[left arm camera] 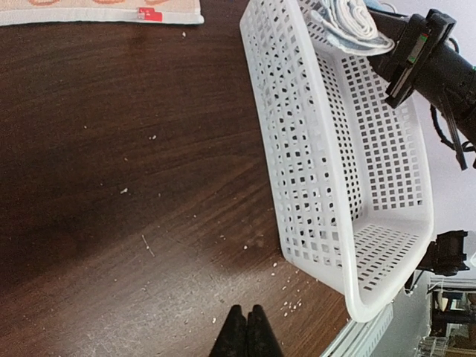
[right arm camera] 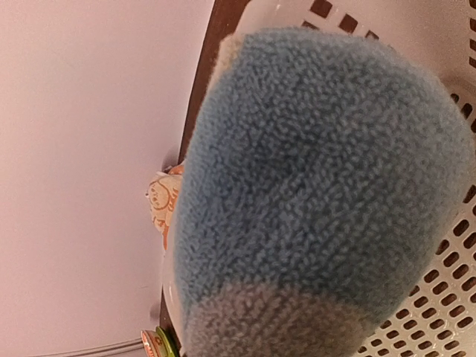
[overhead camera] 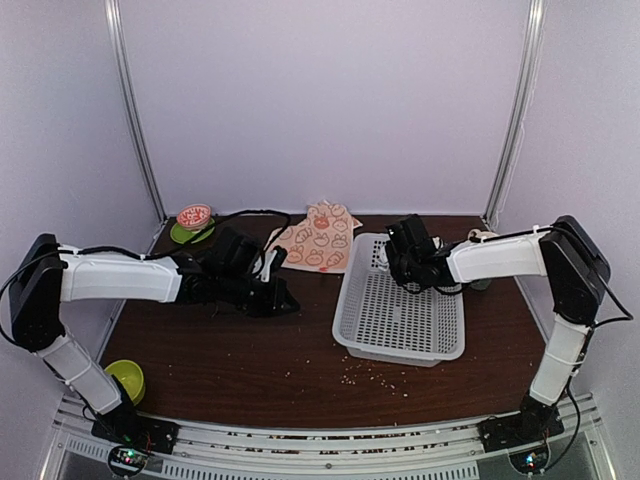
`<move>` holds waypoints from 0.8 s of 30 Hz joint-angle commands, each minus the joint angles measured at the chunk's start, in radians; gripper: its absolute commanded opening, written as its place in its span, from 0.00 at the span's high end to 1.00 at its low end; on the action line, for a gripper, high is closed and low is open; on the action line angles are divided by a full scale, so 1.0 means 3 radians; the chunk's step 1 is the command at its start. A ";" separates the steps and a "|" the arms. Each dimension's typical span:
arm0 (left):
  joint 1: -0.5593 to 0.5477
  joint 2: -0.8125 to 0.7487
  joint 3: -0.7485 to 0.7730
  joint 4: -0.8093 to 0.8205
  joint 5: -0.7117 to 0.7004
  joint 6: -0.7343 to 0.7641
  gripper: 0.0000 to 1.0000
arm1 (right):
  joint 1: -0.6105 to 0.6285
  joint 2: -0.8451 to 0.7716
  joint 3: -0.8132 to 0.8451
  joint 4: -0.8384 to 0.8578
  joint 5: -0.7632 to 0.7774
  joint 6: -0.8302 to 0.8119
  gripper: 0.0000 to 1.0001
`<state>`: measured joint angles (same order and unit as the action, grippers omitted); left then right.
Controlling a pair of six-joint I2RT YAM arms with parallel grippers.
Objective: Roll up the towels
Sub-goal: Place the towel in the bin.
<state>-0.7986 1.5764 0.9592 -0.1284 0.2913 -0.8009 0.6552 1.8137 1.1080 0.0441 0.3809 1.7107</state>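
The light blue towel (right arm camera: 320, 186) fills the right wrist view, a grey panel along its lower edge. In the left wrist view it is a rolled bundle (left arm camera: 349, 22) at the far end of the white basket (left arm camera: 312, 149). My right gripper (overhead camera: 400, 268) hangs over the basket's (overhead camera: 395, 352) far left corner, shut on this towel; its fingers are hidden by the cloth. The cream towel (overhead camera: 320, 240) with orange rabbit prints lies spread flat on the table left of the basket's back end, its edge (left arm camera: 97, 11) also in the left wrist view. My left gripper (left arm camera: 247, 316) is shut and empty, low over bare table (overhead camera: 292, 303) left of the basket.
A red-lidded dish on a green saucer (overhead camera: 193, 220) sits at the back left corner. A yellow-green bowl (overhead camera: 125, 378) rests near the left arm's base. Crumbs (overhead camera: 370, 375) dot the wood in front of the basket. Metal frame poles stand at both back corners.
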 commanded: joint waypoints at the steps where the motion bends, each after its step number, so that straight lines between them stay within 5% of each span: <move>1: -0.0014 -0.0090 -0.0099 0.0130 0.0005 -0.0011 0.97 | 0.0041 -0.0025 0.0168 -0.0389 0.0385 0.0136 1.00; 9: -0.0013 -0.0051 -0.0119 0.0179 0.0072 -0.0027 0.97 | 0.0006 -0.0008 0.0330 -0.0909 0.0625 0.0175 1.00; 24: -0.0015 -0.0004 -0.0113 0.0218 0.0098 -0.0032 0.97 | -0.0154 0.0285 0.0253 -0.0633 0.0328 0.0085 1.00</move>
<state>-0.7986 1.5703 0.9222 -0.1074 0.3023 -0.8036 0.6144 1.8698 1.1801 -0.1749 0.4889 1.7496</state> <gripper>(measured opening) 0.035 0.148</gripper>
